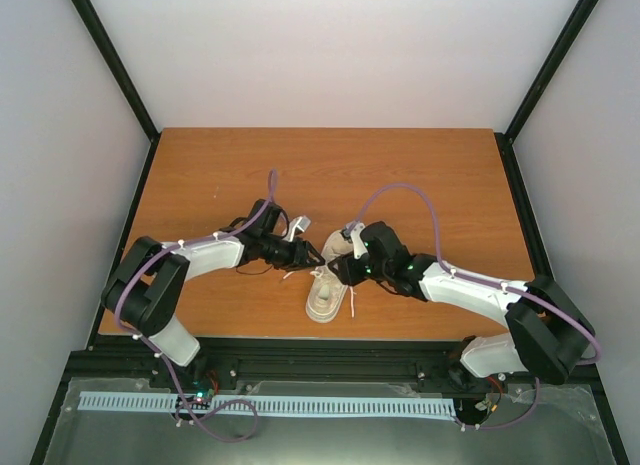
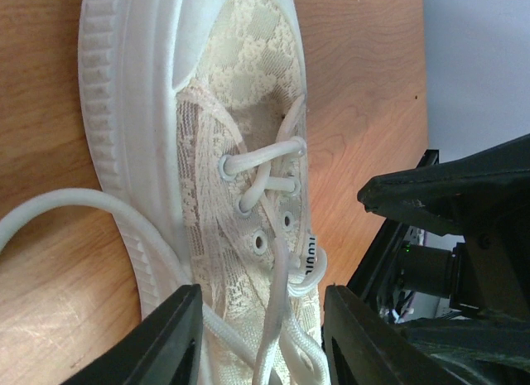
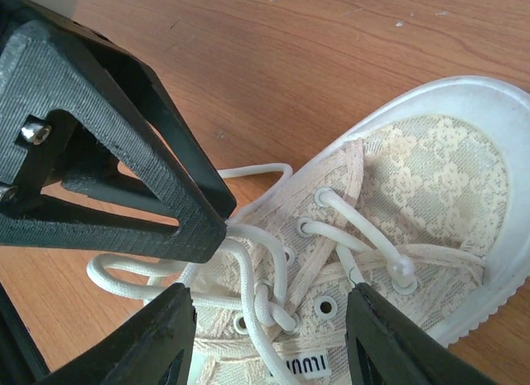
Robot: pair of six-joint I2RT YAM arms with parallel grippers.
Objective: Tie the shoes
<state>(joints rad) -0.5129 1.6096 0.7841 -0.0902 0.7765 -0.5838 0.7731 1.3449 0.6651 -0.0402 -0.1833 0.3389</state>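
Observation:
The cream-beige lace sneaker (image 1: 325, 297) lies on the wooden table between both arms, toe toward the far edge. My left gripper (image 1: 312, 256) is open, its jaws straddling the tongue and loose white laces (image 2: 277, 319) in the left wrist view (image 2: 263, 339). My right gripper (image 1: 340, 270) is open above the eyelets (image 3: 273, 339). A simple lace crossing knot (image 3: 281, 306) sits between its fingers. A left finger (image 3: 124, 153) touches a lace loop (image 3: 248, 174). The right gripper shows as black parts (image 2: 464, 203) beside the shoe (image 2: 240, 95).
The wooden table (image 1: 420, 175) is walled by white panels with black frame posts. Purple cables (image 1: 430, 210) arc over both arms. A lace end trails on the wood left of the sole (image 2: 50, 207). The near rail (image 1: 330, 350) runs just beyond the heel.

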